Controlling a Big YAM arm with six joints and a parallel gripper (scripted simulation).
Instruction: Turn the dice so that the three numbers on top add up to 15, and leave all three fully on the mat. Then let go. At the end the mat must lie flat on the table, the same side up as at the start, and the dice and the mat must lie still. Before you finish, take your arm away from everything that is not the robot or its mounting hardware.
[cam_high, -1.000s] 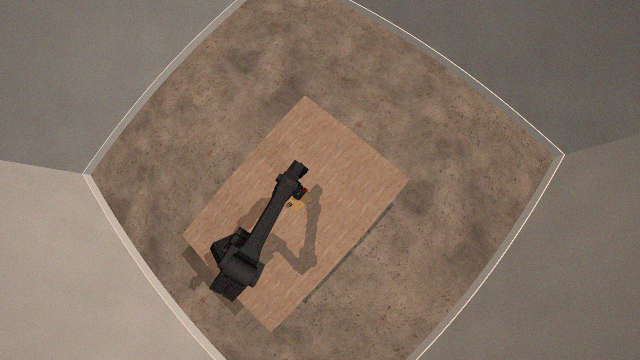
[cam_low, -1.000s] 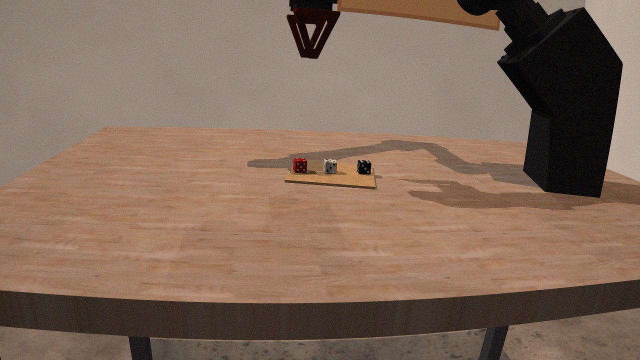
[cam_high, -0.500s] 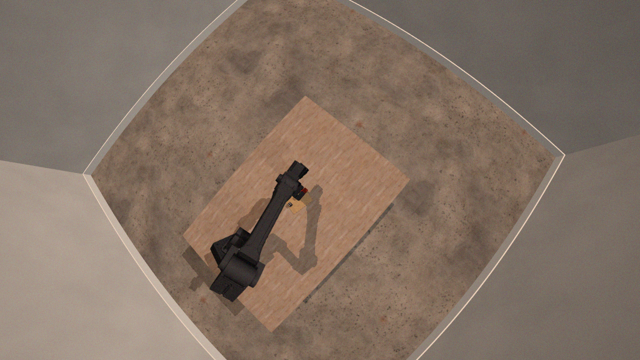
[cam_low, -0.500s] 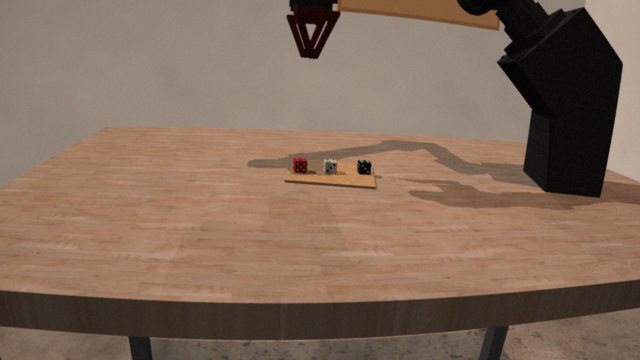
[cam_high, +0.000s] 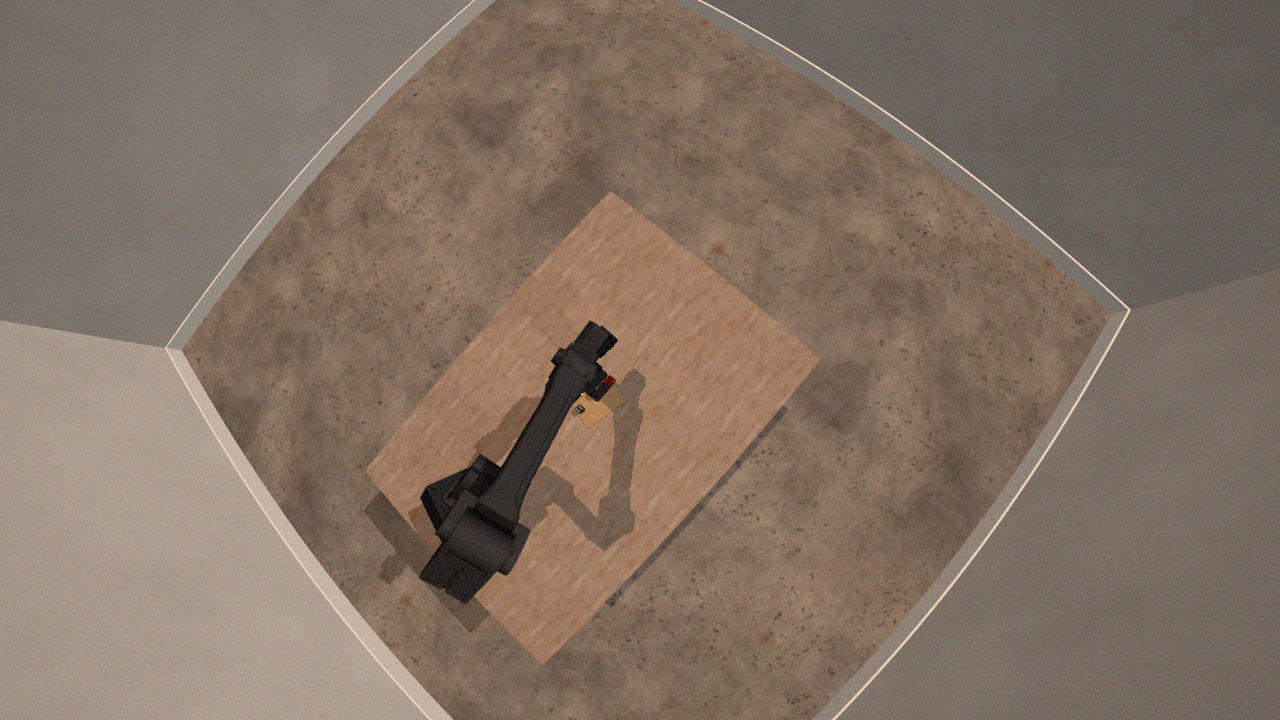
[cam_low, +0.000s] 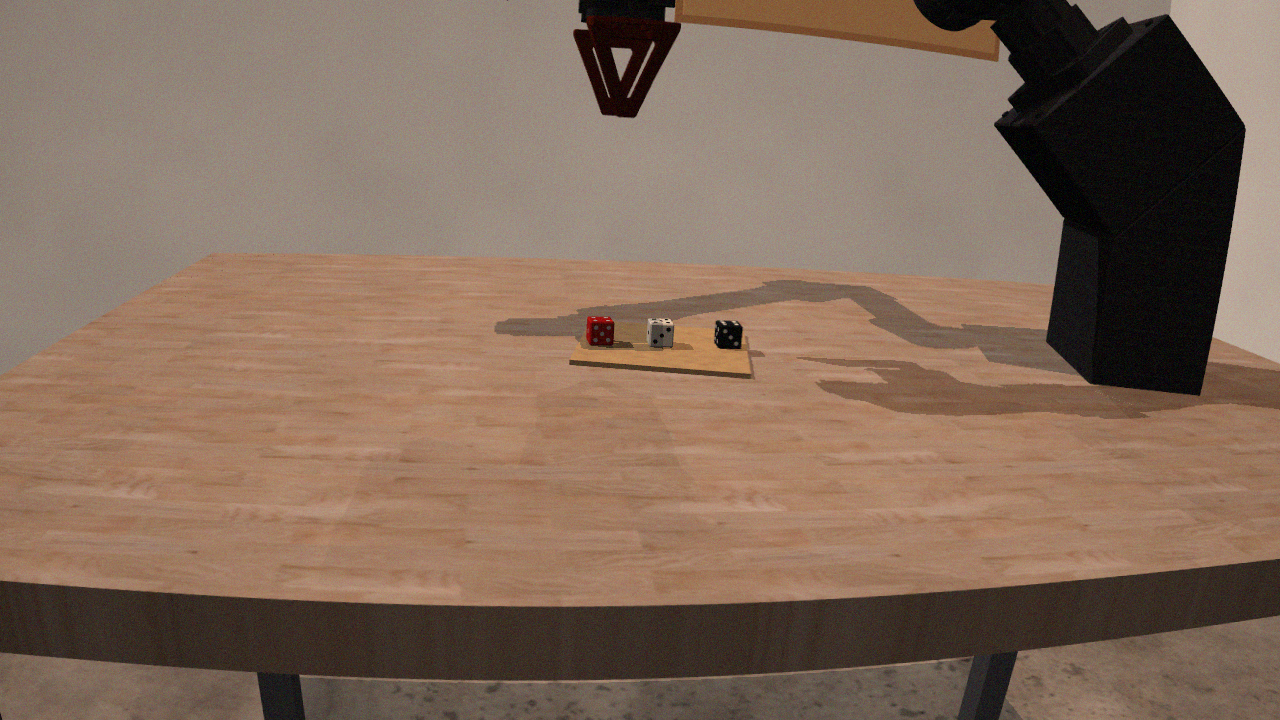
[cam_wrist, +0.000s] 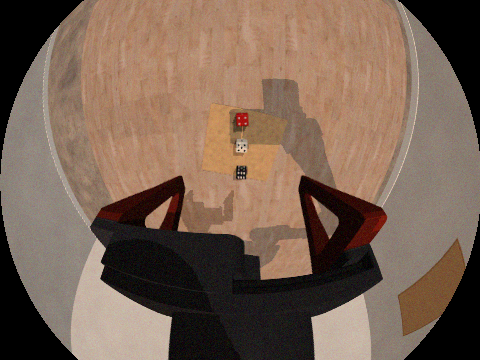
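The mat lies flat on the table with the dice in a row on it. The red die shows 4 on top, near the mat's far edge in the wrist view. The white die shows 5 on top, in the middle. The black die shows 6 on top, close to the mat's near edge in the wrist view; any small overhang is hard to tell. My gripper is open and empty, high above the mat and dice.
The arm's base stands on the table at its end, on the right in the exterior view. Arm shadows cross the table and part of the mat. A brown board is on the wall behind.
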